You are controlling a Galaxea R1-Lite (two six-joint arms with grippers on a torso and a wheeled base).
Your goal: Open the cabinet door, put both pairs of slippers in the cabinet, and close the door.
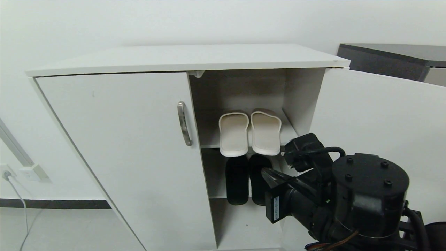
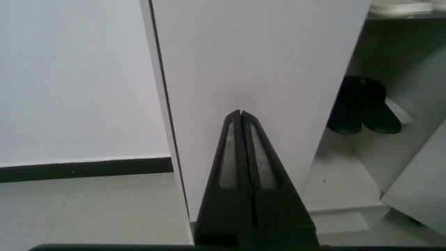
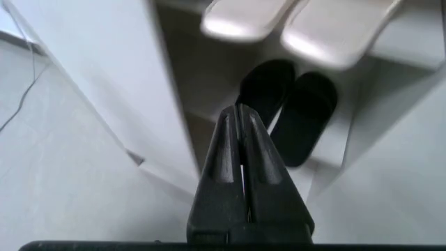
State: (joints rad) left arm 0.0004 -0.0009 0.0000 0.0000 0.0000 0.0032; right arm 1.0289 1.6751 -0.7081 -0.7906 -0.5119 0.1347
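Right gripper [image 3: 242,111]: jaws pressed together, holding nothing, poised in front of the cabinet [image 1: 188,57] opening.

Left gripper [image 2: 240,115]: likewise closed and empty, facing the closed door [image 1: 122,146].

Open door [image 1: 376,115]: swung out on the robot's right, beside the right arm. Assessed as a stiff, light hinged panel. It is best pushed flat on its face near the free edge, and no grasp is needed.

White slippers [image 1: 249,134]: on the upper shelf [image 1: 289,134], heels overhanging its front edge.

Black slippers [image 1: 240,179]: side by side on the lower shelf [image 1: 217,191].

Both pairs are judged soft, light and stowed, though the overhang may foul the closing door.

Not verifiable: the open door's free edge and any handle are cut off, and its hinges are hidden. The right arm covers part of one black slipper.
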